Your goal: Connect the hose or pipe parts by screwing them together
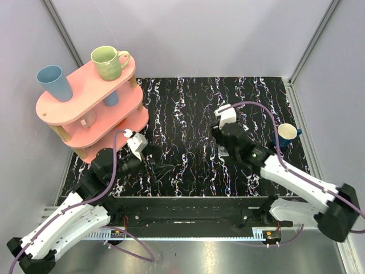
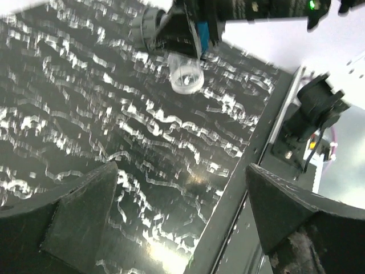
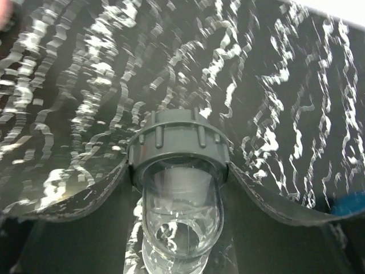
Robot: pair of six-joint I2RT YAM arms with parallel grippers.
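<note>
The left jaws are standing wide apart and gripping nothing, hovering over the counter [image 1: 188, 108], with the pipe fitting [image 2: 184, 72] held up ahead of them and off to their right. The right jaws are clamping that fitting by its grey ribbed collar [image 3: 178, 147], so the right arm is nearer; its long axis is pointing the open clear end [image 3: 177, 228] roughly toward the left jaws.

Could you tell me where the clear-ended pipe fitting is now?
The fitting is gripped in the right end effector over the marbled table, right of centre in the top view, left of the blue mug.
</note>
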